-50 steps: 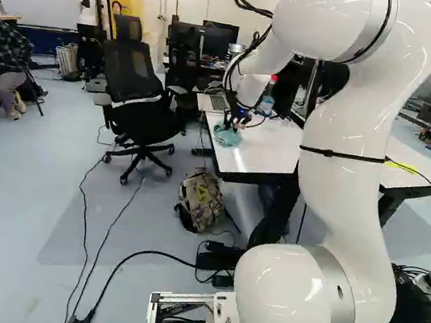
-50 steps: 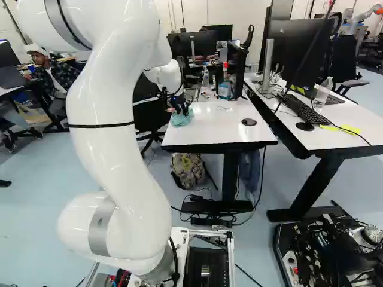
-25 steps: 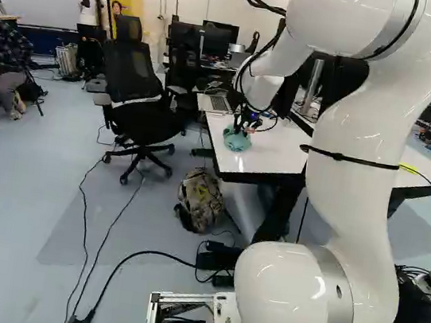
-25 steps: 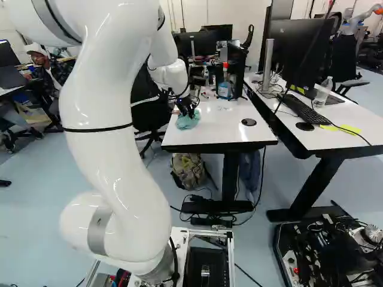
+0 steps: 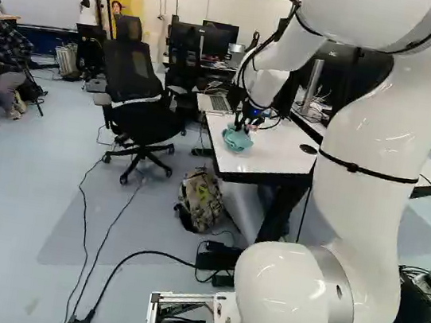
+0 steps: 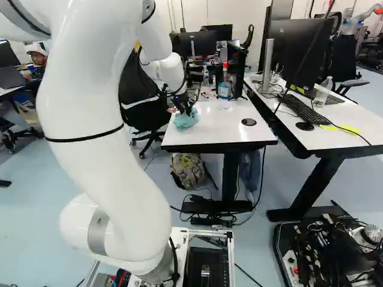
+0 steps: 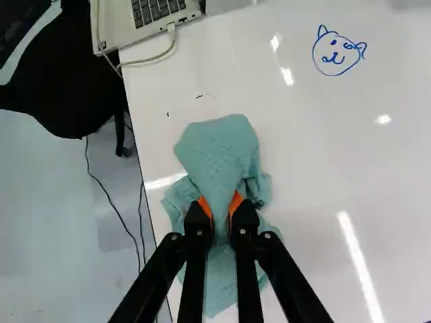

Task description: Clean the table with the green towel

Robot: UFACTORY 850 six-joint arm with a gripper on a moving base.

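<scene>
In the left base view my gripper (image 5: 245, 121) is over the far part of the white table (image 5: 268, 159), low at its surface. The green towel (image 5: 237, 140) lies bunched beneath it, near the table edge by the black chair. Seen in the wrist view, my gripper (image 7: 219, 214) is shut on the towel (image 7: 219, 151), a fold pinched between its orange pads. The cloth spreads ahead of the fingers and under them on the tabletop. A blue drawn face (image 7: 333, 57) and small dark marks (image 7: 202, 96) are on the white surface ahead of the towel.
A laptop (image 7: 151, 15) with a cable sits at the table's corner ahead of the gripper. The black chair (image 5: 141, 91) stands beside the table. A spray bottle (image 6: 224, 86), a round black disc (image 6: 249, 122) and a monitor are farther right. A backpack (image 5: 200, 200) lies on the floor.
My arm has swung rightward in the left base view and its gripper has risen slightly. The towel has slid with it a short way across the tabletop. The base has stayed put.
</scene>
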